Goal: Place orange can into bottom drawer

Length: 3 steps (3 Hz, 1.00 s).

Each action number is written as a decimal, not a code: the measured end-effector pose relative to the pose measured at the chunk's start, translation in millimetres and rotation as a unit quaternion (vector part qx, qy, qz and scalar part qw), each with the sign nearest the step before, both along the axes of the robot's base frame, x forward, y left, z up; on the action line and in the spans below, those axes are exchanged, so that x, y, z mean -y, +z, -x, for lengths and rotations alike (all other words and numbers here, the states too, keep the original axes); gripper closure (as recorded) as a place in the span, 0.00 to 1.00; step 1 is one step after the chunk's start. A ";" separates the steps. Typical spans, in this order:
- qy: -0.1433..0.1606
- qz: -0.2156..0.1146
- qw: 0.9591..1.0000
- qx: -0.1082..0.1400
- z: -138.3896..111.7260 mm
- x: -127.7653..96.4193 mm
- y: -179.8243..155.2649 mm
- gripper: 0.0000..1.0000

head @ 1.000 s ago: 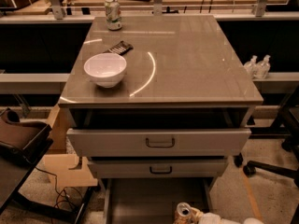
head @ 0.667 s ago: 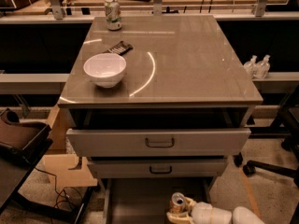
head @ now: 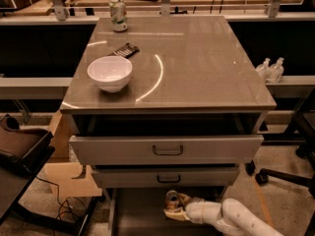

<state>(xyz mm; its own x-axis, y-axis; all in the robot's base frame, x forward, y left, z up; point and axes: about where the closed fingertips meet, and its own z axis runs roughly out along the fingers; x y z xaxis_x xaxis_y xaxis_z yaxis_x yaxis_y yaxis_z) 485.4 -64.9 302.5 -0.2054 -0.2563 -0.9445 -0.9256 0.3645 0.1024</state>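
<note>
The orange can (head: pixel 172 197), copper-coloured with a silver top, stands upright over the bottom drawer (head: pixel 140 215), which is pulled out below the two upper drawers and shows a plain grey floor. My gripper (head: pixel 176 206) is at the bottom middle of the camera view, on a white arm coming in from the lower right. Its pale fingers (head: pixel 173 214) are closed around the can's lower part. I cannot tell whether the can's base touches the drawer floor.
On the cabinet top are a white bowl (head: pixel 110 73), a dark packet (head: pixel 124 49) and a green-and-white can (head: pixel 117 14). The two upper drawers (head: pixel 167 150) stand slightly open. Two small bottles (head: pixel 270 69) are at the right, a chair base (head: pixel 283 173) at the lower right, a brown seat (head: pixel 22 146) at the left.
My arm has carried the orange can up and to the left in the view, farther in over the bottom drawer. The things on the cabinet top have not moved.
</note>
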 end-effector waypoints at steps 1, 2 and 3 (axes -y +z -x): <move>0.012 0.025 0.999 0.027 -16.3 -18.8 -34.1 1.00; 0.034 0.035 0.998 0.048 -22.7 -40.1 -74.8 1.00; 0.054 0.036 0.997 0.039 -18.6 -60.1 -116.9 1.00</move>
